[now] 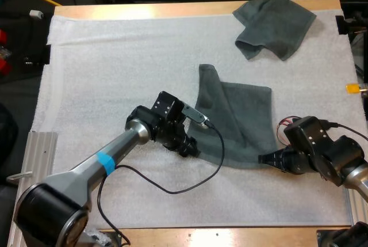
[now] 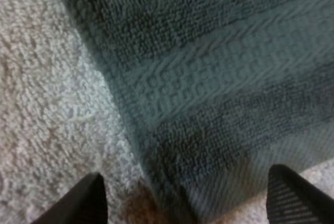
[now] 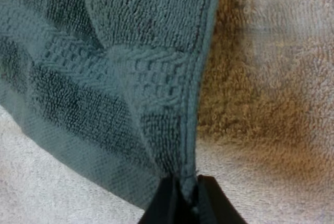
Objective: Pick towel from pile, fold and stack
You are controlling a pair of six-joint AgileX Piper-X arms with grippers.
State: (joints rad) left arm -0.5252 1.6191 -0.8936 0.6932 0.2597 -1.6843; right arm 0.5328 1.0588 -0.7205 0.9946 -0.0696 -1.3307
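Observation:
A dark grey-green towel [image 1: 238, 117] lies spread on the white mat [image 1: 115, 74], with one corner folded up toward the far side. My left gripper [image 1: 192, 148] sits at the towel's near left corner, its fingers [image 2: 88, 200] open and straddling the towel's corner [image 2: 219, 78]. At the near right corner my right gripper [image 1: 265, 159] is shut on the towel's edge [image 3: 185, 174], pinching the hem between both fingers [image 3: 164, 203]. A second, crumpled towel [image 1: 275, 27] rests at the far right of the mat.
The mat covers most of the wooden table [image 1: 144, 10]. Bare mat stretches to the left and along the near side.

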